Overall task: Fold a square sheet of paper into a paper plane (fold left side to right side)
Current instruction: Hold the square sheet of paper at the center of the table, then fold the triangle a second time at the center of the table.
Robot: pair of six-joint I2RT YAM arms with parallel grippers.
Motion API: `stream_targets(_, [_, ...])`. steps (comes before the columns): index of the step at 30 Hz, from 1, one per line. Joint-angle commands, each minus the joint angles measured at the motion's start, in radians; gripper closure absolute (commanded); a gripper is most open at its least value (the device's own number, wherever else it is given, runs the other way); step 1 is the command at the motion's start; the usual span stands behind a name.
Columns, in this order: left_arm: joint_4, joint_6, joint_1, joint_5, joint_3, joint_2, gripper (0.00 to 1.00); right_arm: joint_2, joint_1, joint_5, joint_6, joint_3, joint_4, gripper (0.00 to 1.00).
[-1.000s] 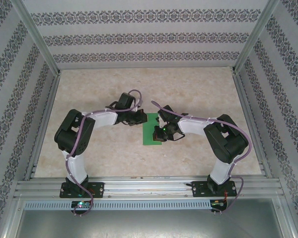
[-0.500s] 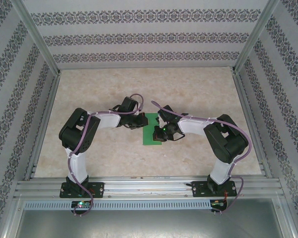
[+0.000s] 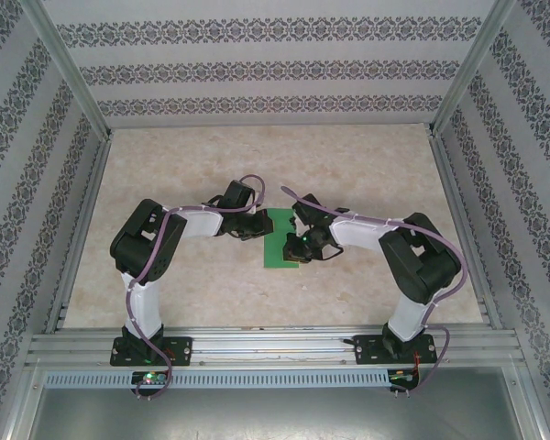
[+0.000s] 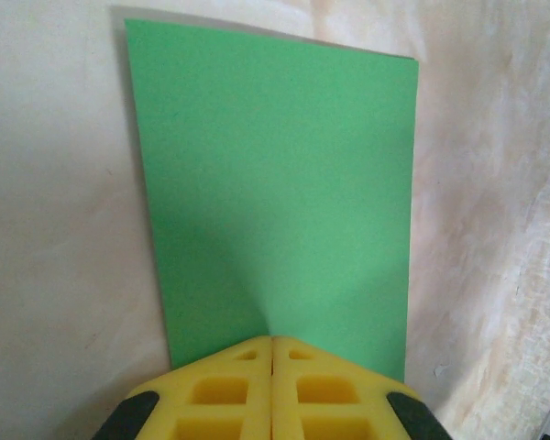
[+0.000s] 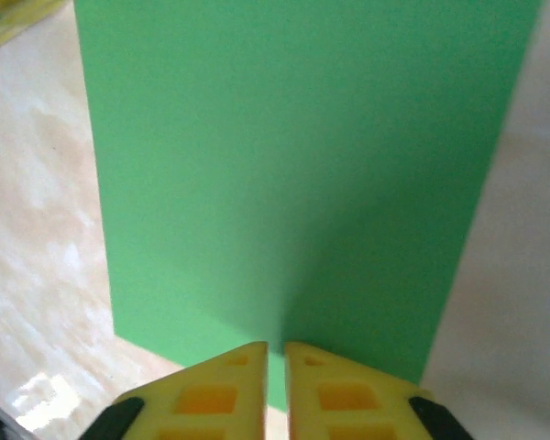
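Paper is what I check first: the green sheet of paper [image 3: 275, 249] lies flat on the table [image 3: 367, 165], whose pale marbled top shows past every edge of the sheet. From overhead the sheet reads as a rectangle, longer than it is wide, with its long sides running away from the arm bases. I see one smooth, unmarked green face and no raised corner. The left gripper [image 4: 272, 339] is over the short end of the sheet farther from the bases. Its yellow fingers [image 4: 220, 390] are clenched flat against each other with no gap, and their joined tip overlaps that end of the sheet near its middle. A soft shadow fans out from the tip across the green, but I cannot tell whether the tip presses on the sheet or sits just above it. The right gripper [image 5: 276, 348] is over the opposite short end, the one nearer the bases. Its fingers [image 5: 348, 399] are parted by a thin slit, and the sheet's green shows through that slit. Nothing is pinched between them that I can see. Both arms reach in toward the sheet, one from each long side.
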Motion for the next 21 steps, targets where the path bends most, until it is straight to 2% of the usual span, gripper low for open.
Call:
stream_targets(1, [-0.037,0.006,-0.013,-0.012,-0.009,0.032,0.94,-0.094,-0.039,0.027,0.010,-0.004,-0.047,0.80])
stream_targets(4, [-0.048,0.007,-0.012,-0.012,-0.005,0.032,0.94,-0.131,-0.084,0.011,0.000,-0.042,-0.061,0.72])
stream_targets(11, [-0.060,-0.006,-0.015,-0.017,-0.011,0.023,0.94,-0.139,-0.121,-0.081,0.008,-0.118,-0.046,0.65])
stream_targets(21, [-0.061,-0.053,-0.017,-0.014,-0.027,0.022,0.94,-0.129,-0.112,-0.121,0.045,-0.159,-0.014,0.64])
